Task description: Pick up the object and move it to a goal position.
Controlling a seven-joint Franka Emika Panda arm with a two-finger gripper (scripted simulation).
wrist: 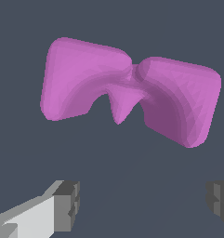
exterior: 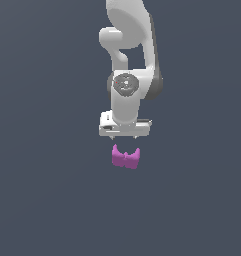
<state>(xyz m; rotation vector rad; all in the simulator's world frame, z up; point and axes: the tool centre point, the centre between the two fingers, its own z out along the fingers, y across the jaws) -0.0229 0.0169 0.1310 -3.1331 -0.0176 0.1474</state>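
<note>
Exterior view: spread gripper (exterior: 125,136) just above object (exterior: 125,157).

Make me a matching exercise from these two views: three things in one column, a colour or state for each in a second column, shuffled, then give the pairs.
Things:
1. the object
2. the gripper
3. the arm's wrist joint cap

Descriptions:
A. round, grey, on the white arm above the hand
B. magenta-purple, two blocky lobes with a notch between
C. fingers wide apart, holding nothing

Pairs: 1-B, 2-C, 3-A
</note>
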